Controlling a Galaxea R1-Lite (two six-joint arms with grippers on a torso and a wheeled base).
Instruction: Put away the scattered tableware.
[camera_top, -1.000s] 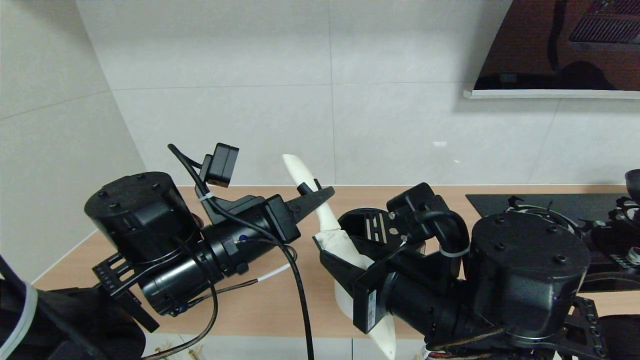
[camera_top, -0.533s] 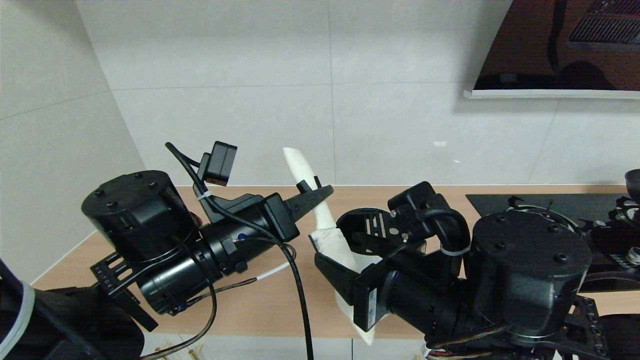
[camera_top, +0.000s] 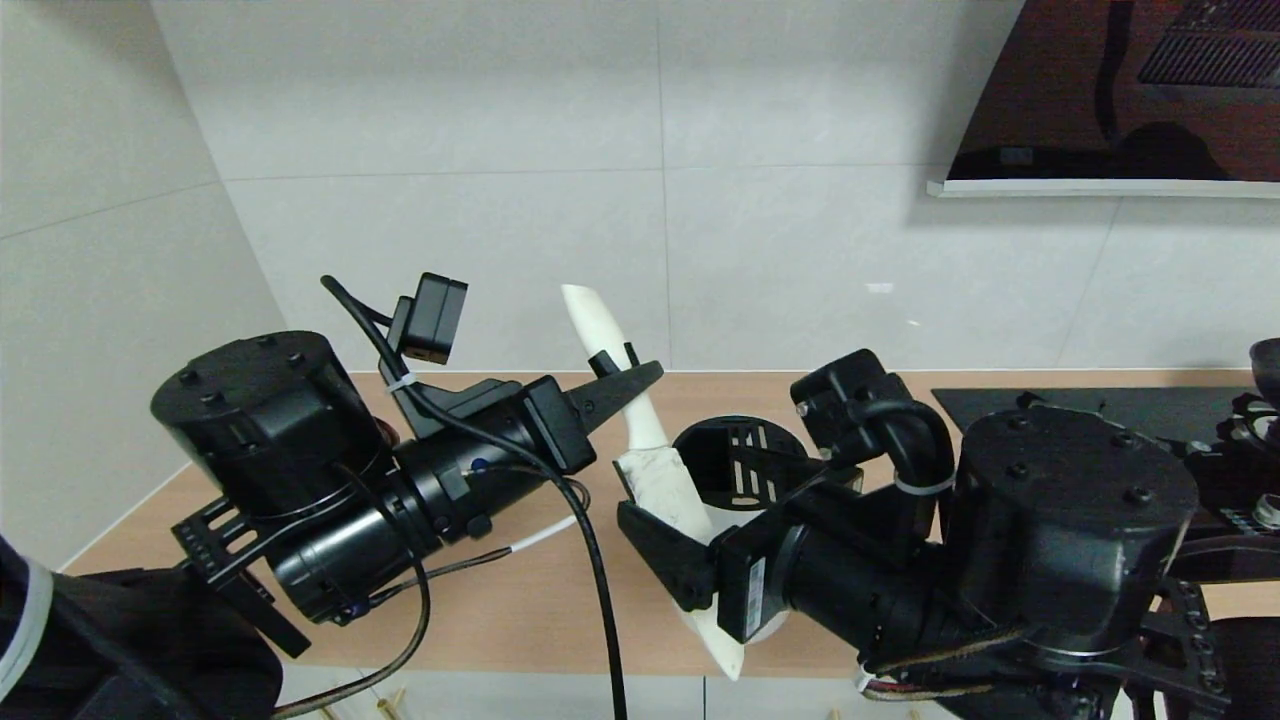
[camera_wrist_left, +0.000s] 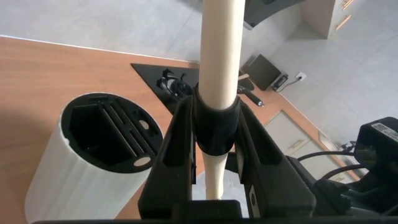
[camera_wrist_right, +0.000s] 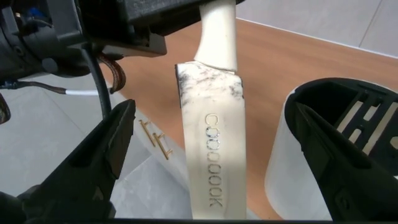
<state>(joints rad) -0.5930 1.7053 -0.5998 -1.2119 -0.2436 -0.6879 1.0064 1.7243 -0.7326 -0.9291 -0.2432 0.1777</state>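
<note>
Left gripper (camera_top: 632, 378) is hanging over the left part of the wooden counter (camera_top: 540, 610). Its fingers (camera_wrist_left: 179, 146) are clamping tight on the round white handle of the knife (camera_top: 648, 440), partway along it, so the butt end is sticking up past the fingers toward the tiled wall and the rest is running down below them. The knife is tilting a bit, with the white blade pointing down and leaning toward the right arm, and the tip is dangling in the air around the counter's front edge. Moving right, the right gripper (camera_wrist_right: 216, 121) is sitting low with its jaws spread wide, one finger (camera_wrist_right: 115, 146) on each side of the blade. In the right wrist view there's a clear gap on both sides, so they're flanking the blade without gripping it. Just right of the blade, the white round holder (camera_wrist_right: 283, 174) with the black slotted insert is standing upright on the counter, and the knife is hanging beside it, not in any of the slots. Farther right, the black cooktop (camera_top: 1090, 402) is lying flat on the counter, well apart from the knife, with the dark hood (camera_top: 1120, 90) hanging on the wall above it.
</note>
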